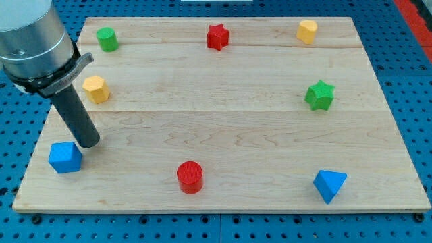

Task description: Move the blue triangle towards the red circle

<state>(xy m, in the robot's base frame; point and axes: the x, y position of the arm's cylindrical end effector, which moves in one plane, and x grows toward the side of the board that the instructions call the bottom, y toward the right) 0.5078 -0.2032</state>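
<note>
The blue triangle [329,184] lies on the wooden board near the view's bottom right. The red circle [190,177] stands at the bottom middle, well to the triangle's left. My tip [88,143] rests on the board at the view's left, just above and to the right of a blue cube [65,157]. The tip is far from the blue triangle and some way left of the red circle. It touches neither of them.
A yellow hexagon [96,88] sits above my tip, by the arm's body. A green cylinder [106,39] is at top left, a red star [217,36] at top middle, a yellow block [307,31] at top right, a green star [320,95] at right.
</note>
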